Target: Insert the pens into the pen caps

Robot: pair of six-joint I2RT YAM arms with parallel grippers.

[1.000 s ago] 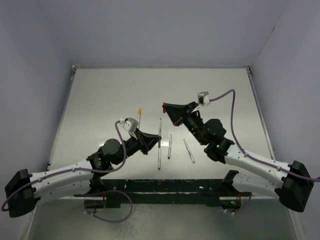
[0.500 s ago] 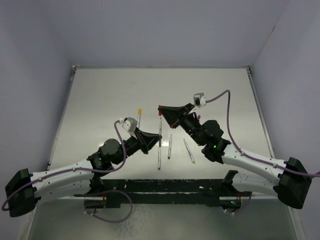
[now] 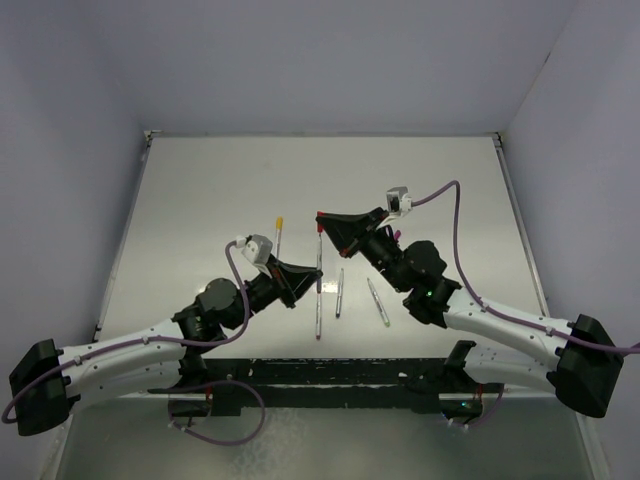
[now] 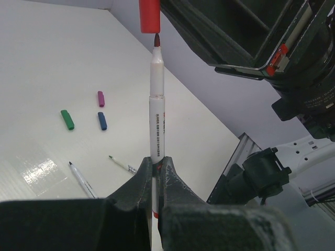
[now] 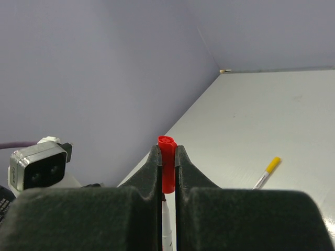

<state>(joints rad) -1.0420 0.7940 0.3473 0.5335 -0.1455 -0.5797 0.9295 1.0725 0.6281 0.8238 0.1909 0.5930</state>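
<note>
My left gripper is shut on a white-barrelled pen that stands upright with its dark red tip uppermost. My right gripper is shut on the red pen cap, held directly over that tip. The tip sits right at the cap's open mouth, and the barrel shows below the cap. From above, the pen runs between the left gripper and the right gripper. The green, blue and purple caps lie on the table.
Two loose pens lie on the table right of the held one. A pen with a yellow cap lies behind the left gripper. The right arm's body looms close beside the held pen.
The right gripper has swung left with the red cap until it is over the pen tip, and has held there for the last half second. The left gripper has barely moved.
</note>
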